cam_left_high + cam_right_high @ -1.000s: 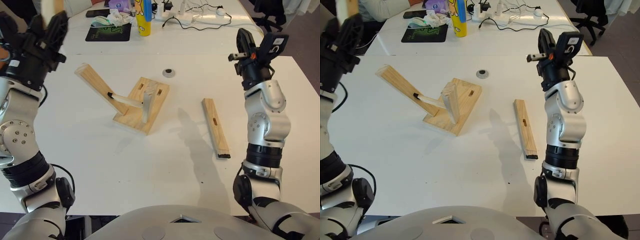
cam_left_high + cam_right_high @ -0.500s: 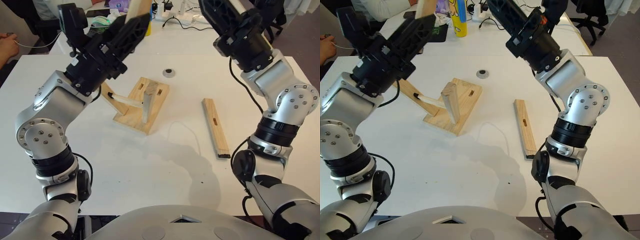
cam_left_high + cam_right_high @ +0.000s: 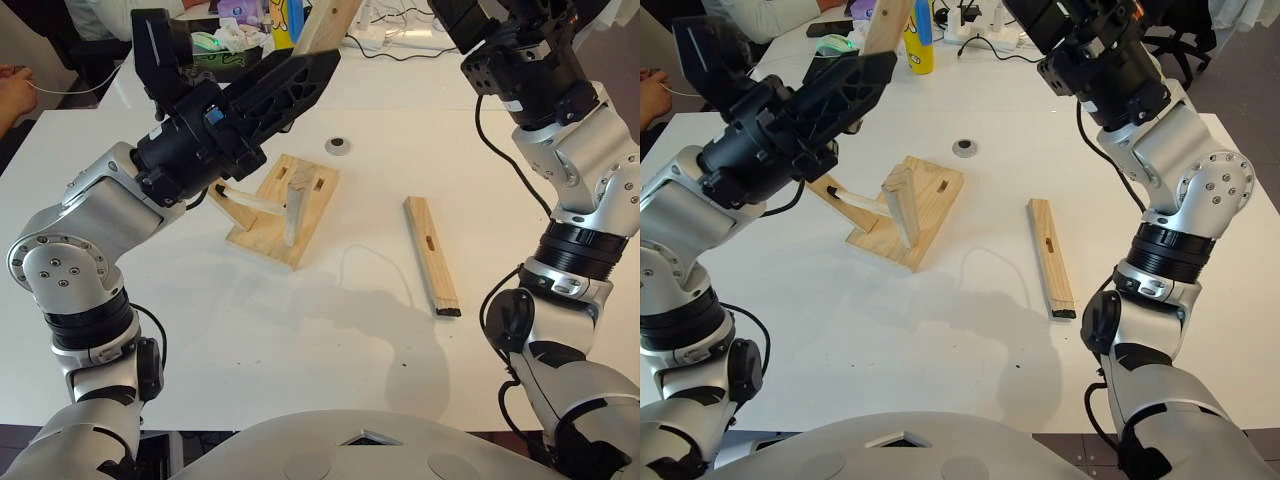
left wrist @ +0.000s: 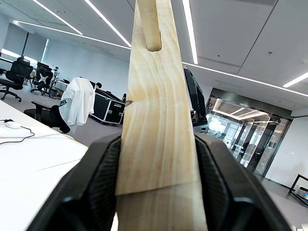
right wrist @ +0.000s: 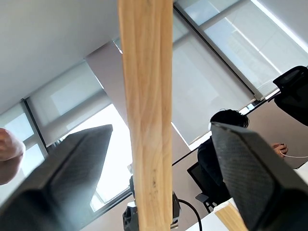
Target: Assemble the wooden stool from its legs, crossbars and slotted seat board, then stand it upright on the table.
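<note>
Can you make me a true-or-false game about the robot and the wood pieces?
1. The left gripper holds a wooden piece up above the table. True.
2. The slotted bar lies on top of the seat board. False: it lies flat on the table, apart from the board, toward the robot's right.
3. The stool stands upright. False: the seat board lies flat on the table, only partly built.
4. A yellow bottle stands at the far side of the table. True.
</note>
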Robot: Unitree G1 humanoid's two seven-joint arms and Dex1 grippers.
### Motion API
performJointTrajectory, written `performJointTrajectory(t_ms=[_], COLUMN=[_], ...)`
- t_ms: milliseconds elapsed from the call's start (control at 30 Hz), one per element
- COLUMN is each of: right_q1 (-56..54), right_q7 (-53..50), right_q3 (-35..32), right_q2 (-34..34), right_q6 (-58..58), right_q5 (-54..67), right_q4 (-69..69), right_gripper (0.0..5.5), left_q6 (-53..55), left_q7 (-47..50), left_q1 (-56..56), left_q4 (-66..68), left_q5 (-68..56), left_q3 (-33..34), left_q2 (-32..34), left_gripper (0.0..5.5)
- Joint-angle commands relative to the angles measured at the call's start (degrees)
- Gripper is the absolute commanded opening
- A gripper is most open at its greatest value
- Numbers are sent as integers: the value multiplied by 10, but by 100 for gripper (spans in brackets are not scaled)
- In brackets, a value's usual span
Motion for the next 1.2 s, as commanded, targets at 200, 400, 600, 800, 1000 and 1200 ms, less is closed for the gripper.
performJointTrajectory(t_ms=[200, 400, 600, 800, 1000, 1200], right_q1=[-14, -13, -15, -13, -11, -12], right_q7=[-17, -30, -33, -29, -27, -25], right_q3=[24, 37, 46, 51, 52, 54], right_q2=[-6, -8, -14, -18, -18, -16], right_q6=[2, -10, -16, -17, -21, -26], right_q5=[62, 84, 92, 95, 97, 98], right_q4=[-12, -21, -21, -22, -23, -27], right_gripper=[490, 490, 388, 294, 218, 218], left_q6=[-3, -5, -9, -13, -16, -15], left_q7=[-19, -33, -36, -33, -31, -30], left_q1=[0, 14, 18, 19, 22, 25], left_q4=[-11, -21, -24, -24, -24, -25], left_q5=[-6, 12, 18, 19, 16, 17], left_q3=[-29, -42, -48, -47, -47, -51], left_q2=[19, 28, 29, 30, 31, 32], left_gripper=[205, 205, 205, 205, 205, 205])
